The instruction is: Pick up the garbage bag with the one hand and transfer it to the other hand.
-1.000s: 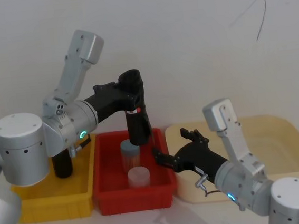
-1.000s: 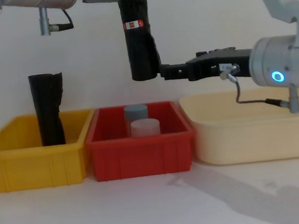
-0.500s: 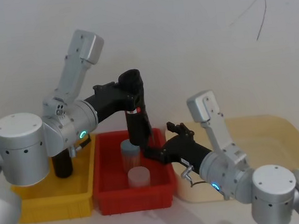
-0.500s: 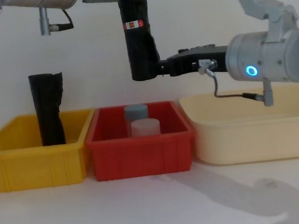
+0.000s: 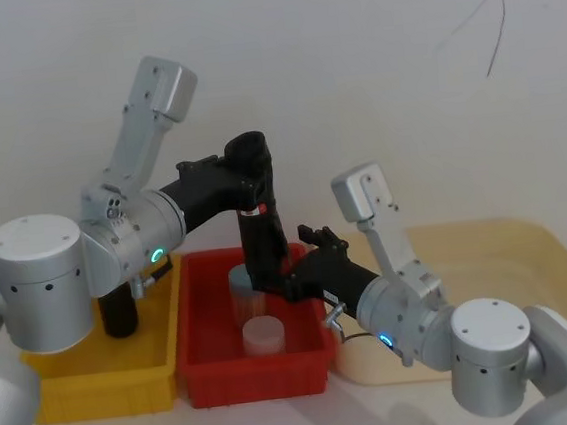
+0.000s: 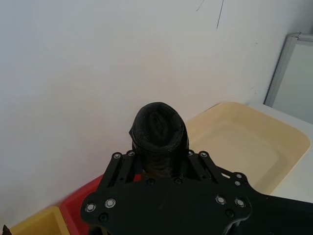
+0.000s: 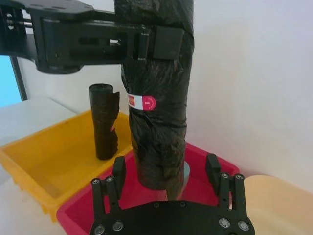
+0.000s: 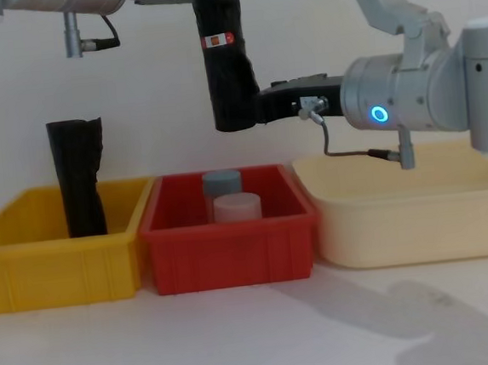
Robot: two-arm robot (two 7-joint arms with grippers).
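The garbage bag point(image 8: 228, 73), a black roll with a red-and-white label band, hangs upright above the red bin. My left gripper point(image 5: 247, 179), on the green-ringed arm, is shut on the roll near its top. My right gripper point(image 7: 166, 169), on the blue-ringed arm, reaches in from the right at the roll's lower end. It stands open, one finger point(image 7: 119, 169) on each side of the bag with a gap to the plastic. In the chest view the right gripper point(image 8: 256, 109) meets the roll's lower right side.
A yellow bin point(image 8: 55, 267) on the left holds another black roll point(image 8: 78, 176) with a ragged top. The red bin point(image 8: 233, 252) below the bag holds a grey-blue cup point(image 8: 222, 183) and a whitish cup point(image 8: 238, 207). A cream tub point(image 8: 410, 228) stands at the right, a wall behind.
My right arm has swung left toward the bag, bringing its open fingers around the roll's lower end. The left gripper and the bag have stayed still.
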